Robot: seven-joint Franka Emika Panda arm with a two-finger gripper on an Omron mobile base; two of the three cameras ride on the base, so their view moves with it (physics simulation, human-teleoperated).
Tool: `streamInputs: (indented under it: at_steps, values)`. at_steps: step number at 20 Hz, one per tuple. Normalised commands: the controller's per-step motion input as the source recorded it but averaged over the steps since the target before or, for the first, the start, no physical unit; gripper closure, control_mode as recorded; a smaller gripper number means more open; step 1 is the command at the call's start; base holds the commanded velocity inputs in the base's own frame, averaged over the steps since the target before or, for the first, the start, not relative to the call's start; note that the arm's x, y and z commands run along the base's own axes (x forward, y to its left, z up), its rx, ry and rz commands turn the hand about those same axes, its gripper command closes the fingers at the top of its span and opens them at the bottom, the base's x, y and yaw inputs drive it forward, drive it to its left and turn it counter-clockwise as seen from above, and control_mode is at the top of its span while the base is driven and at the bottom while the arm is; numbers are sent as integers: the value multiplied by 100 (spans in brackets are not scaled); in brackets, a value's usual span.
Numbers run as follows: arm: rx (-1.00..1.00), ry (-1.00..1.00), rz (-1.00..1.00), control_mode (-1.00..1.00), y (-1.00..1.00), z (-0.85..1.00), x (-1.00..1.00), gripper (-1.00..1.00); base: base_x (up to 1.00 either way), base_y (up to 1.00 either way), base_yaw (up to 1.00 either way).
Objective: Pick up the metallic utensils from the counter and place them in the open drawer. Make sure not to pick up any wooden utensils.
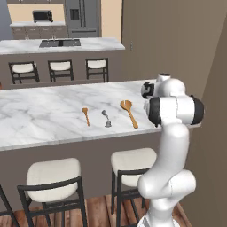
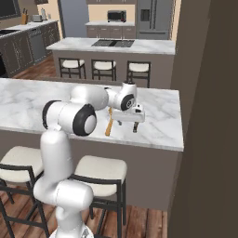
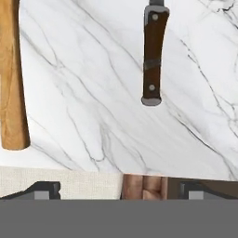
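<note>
On the white marble counter [image 1: 44, 111] a short silver-grey spoon [image 1: 106, 118] lies between a small wooden spoon [image 1: 85, 115] and a longer wooden spoon [image 1: 129, 113] with a round bowl. My gripper [image 2: 127, 126] hangs open just above the counter's near edge, at its right end, with nothing between its fingers. In the hand view a dark-handled utensil [image 3: 153, 56] lies on the marble [image 3: 93, 102] ahead of the open gripper [image 3: 120, 188], slightly right of centre. The long wooden spoon's handle [image 3: 10, 79] runs along the left side. The open drawer is out of view.
White-cushioned stools [image 1: 54, 175] [image 1: 133, 161] stand under the counter's near side. Beyond the counter is an island with a black cooktop [image 1: 60, 43] and more stools. A tall grey-brown wall panel [image 2: 209, 116] closes off the right end of the counter.
</note>
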Motion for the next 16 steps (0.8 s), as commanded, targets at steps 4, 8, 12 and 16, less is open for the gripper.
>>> streamInputs:
  at_steps: [4, 8, 12, 16]
  values:
    - [4, 0, 3, -100, -8, -21, 46, -100, 0, 0, 0]
    - [5, 0, 3, -100, -13, -21, 41, -100, 0, 0, 0]
    - [3, 0, 2, -100, -8, -24, 40, -100, 0, 0, 0]
    - [2, 0, 1, -100, -9, -23, 41, -100, 0, 0, 0]
